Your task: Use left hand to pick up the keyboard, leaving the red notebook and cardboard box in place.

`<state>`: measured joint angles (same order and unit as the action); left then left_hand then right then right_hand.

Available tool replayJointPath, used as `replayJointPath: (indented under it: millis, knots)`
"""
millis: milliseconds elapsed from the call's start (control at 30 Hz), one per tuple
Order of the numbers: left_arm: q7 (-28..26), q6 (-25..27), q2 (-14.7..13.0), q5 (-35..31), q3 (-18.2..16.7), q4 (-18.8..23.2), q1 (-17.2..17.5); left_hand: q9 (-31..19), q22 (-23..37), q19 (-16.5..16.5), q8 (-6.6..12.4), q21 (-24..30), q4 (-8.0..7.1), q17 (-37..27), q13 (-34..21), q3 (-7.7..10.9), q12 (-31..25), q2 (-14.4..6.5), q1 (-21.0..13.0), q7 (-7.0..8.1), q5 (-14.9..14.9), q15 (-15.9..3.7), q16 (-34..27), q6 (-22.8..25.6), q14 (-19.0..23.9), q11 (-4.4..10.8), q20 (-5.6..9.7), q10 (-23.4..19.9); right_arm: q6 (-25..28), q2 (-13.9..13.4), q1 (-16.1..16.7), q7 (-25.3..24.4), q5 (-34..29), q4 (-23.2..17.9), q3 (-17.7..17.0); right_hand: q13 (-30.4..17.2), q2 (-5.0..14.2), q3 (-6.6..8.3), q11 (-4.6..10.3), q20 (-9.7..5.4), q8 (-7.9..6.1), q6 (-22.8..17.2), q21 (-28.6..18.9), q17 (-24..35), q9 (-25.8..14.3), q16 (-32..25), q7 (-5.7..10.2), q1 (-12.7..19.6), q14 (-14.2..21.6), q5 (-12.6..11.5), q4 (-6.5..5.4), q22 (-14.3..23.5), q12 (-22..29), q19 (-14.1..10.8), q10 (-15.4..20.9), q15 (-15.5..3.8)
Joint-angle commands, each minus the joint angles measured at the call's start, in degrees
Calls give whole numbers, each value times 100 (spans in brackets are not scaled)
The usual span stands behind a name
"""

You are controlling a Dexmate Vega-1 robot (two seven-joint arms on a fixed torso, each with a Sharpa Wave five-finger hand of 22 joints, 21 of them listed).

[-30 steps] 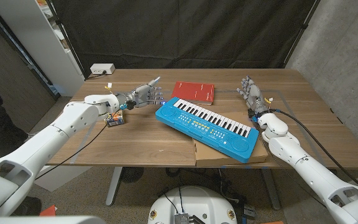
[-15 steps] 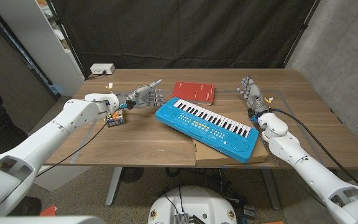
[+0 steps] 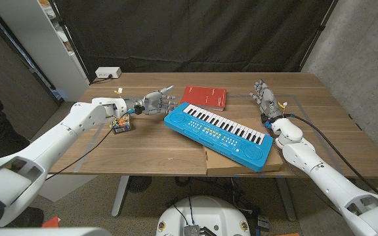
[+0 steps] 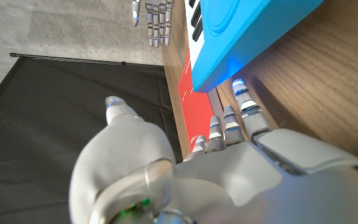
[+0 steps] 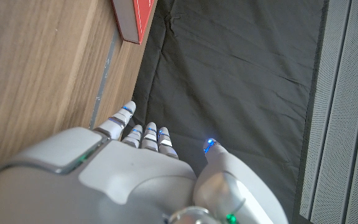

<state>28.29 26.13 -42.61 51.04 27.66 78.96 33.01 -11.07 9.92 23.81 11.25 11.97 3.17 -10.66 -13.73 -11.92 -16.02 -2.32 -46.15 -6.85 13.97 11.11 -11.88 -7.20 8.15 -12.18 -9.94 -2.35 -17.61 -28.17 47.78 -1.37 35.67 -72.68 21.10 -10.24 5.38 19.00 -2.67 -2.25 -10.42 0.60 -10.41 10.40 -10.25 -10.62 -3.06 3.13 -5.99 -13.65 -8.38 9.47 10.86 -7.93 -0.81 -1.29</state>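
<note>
Head view: left hand reaches toward the keyboard, nothing held

Head view shows the left hand's fingers [image 3: 165,99] stretched out and apart, gripping nothing, their tips just beside the keyboard's [image 3: 220,133] near-left end but not plainly touching it. The left hand [image 3: 153,102] hovers over the counter [image 3: 143,147] toward its left half, thumb raised. In the left wrist view the fingers [image 4: 242,111] reach right up under the blue corner of the keyboard [image 4: 253,34], with the red notebook [image 4: 191,109] beyond them.

The keyboard lies slantwise across the middle of the counter, its right end resting on the cardboard box [image 3: 241,162] at the counter's front edge. The red notebook [image 3: 206,96] lies just behind the keyboard, toward the back edge. A small dark gadget [image 3: 121,126] with coloured bits sits near the left hand, on the counter's left side.

The right hand [image 3: 266,98] stands upright by the keyboard's far-right end, fingers apart and holding nothing; the right wrist view shows its fingers [image 5: 143,135] extended over the counter edge.
</note>
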Motion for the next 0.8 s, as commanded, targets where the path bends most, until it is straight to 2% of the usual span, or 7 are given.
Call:
replayJointPath:
  millis: [33, 167, 533, 733, 800]
  knots:
    - [614, 142, 272, -26, 182, -593, -327, -9, 13, 221, 32, 70, 53, 5, -31, 43, -99, -8, -110, -552, 44, -8, -39, 120, 191, -10, 50, -175, -4, 23, -69, -9, -35, 99, 18, -33, 145, 13, -4, -191, -54, -19, -50, 7, -20, -46, -15, 38, 33, -52, 34, 22, 12, -29, 35, -9]
    - [654, 192, 328, -57, 212, -679, -385, -9, 11, 371, 42, 84, 81, 10, -29, 57, -140, 9, -139, -558, 40, -27, -45, 201, 318, -11, 43, -301, -3, 26, -92, -10, -48, 120, 24, -32, 145, 13, -5, -190, -53, -20, -50, 7, -20, -46, -18, 38, 34, -53, 35, 22, 12, -31, 38, -11]
    - [1215, 410, 503, -296, 531, -1131, -807, -10, 5, 944, 66, 150, 132, 25, -13, 71, -241, 101, -159, -567, 6, -52, -80, 460, 798, -12, 137, -678, -53, 69, -206, 3, -114, 260, 60, -32, 147, 15, 2, -194, -55, -30, -49, 7, -20, -46, -3, 38, 41, -55, 35, 22, 11, -33, 44, -11]
    - [1790, 442, 634, -613, 872, -1573, -1180, -13, 2, 1183, 91, 165, 113, 33, -5, 50, -276, 156, -88, -569, -40, -40, -78, 614, 991, -11, 163, -852, -133, 106, -248, -4, -152, 333, 68, -32, 148, 16, 4, -189, -57, -40, -52, 7, -20, -51, 1, 40, 59, -57, 37, 22, 14, -43, 58, -22]
    - [1911, 551, 664, -666, 948, -1633, -1257, -11, 0, 1192, 91, 134, 54, 24, 3, 15, -262, 172, 38, -571, -64, 42, -46, 658, 981, -16, 137, -863, -181, 128, -265, -2, -165, 371, 70, -32, 148, 17, 6, -191, -62, -54, -55, 6, -20, -53, 9, 41, 66, -58, 37, 22, 18, -52, 68, -22]
